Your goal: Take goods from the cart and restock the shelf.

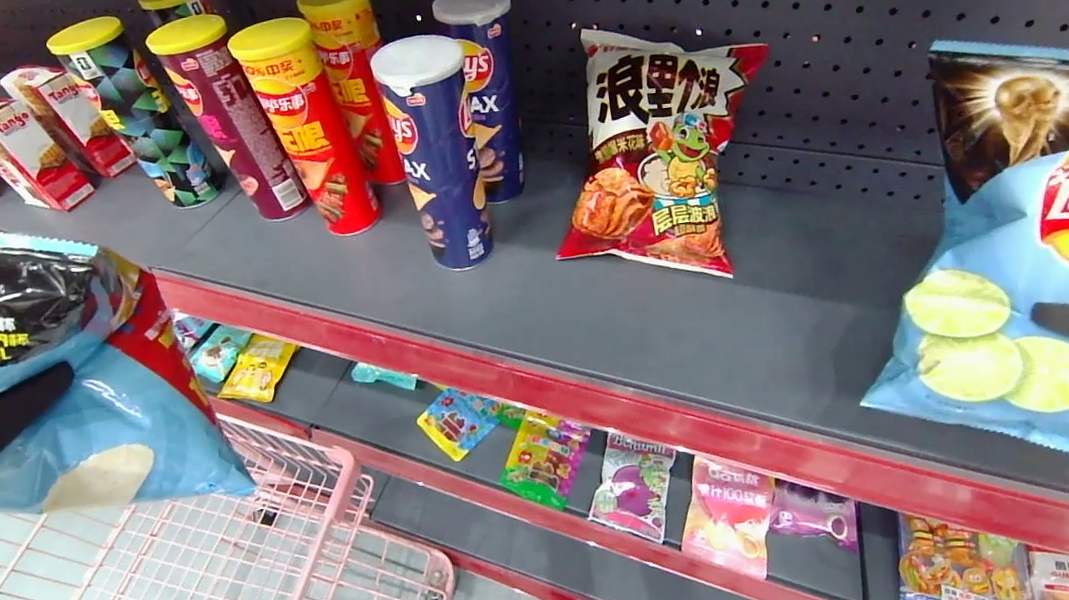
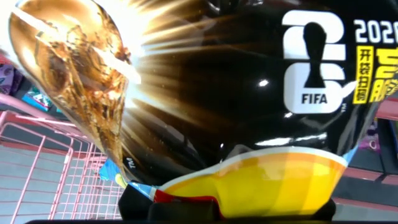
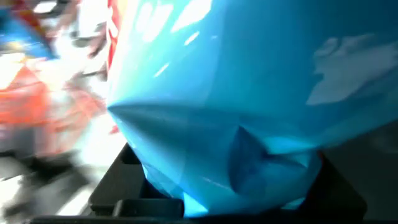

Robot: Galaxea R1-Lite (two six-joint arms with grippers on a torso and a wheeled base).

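The left gripper (image 1: 23, 404), at lower left of the head view, is clamped on a black-and-blue chip bag (image 1: 14, 329) above the pink cart (image 1: 299, 528). The right gripper (image 1: 1060, 319), at the right edge, is clamped on a blue lime chip bag (image 1: 999, 227) over the grey shelf (image 1: 698, 322).

Hazards:
- The lime bag's lower edge is near the shelf's red front lip. Released here, it would likely slide off.
- Either pinch on slick, inflated film may slip.
- The left bag could catch the lip or topple the canisters (image 1: 437, 150).

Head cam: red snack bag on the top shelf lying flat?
No, the red snack bag stands upright on the top shelf, tilted back toward the pegboard.
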